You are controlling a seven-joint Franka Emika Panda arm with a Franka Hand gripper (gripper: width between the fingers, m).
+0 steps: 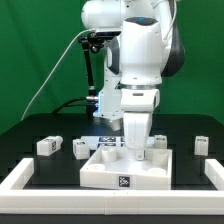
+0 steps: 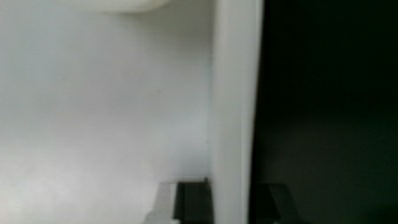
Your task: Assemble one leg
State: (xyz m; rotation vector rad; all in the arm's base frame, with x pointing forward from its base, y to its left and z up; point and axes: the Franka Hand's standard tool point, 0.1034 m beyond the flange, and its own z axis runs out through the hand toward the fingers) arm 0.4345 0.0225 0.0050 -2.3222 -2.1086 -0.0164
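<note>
The large white square part [image 1: 125, 170] lies on the black table at the front centre, with a marker tag on its front face. My gripper [image 1: 136, 151] reaches straight down onto its far side. In the wrist view the dark fingers [image 2: 192, 206] stand on both sides of the part's raised rim [image 2: 237, 100], and the gripper [image 2: 235, 202] is shut on that rim. Small white legs lie loose on the table: two at the exterior view's left [image 1: 47, 146] [image 1: 80, 148] and two at its right [image 1: 201, 144]. No leg shows in the wrist view.
The marker board [image 1: 108, 140] lies behind the square part. A white barrier [image 1: 22, 178] runs round the table's front corners. A round boss [image 2: 134, 5] shows on the part's inner face. A green backdrop stands behind the arm.
</note>
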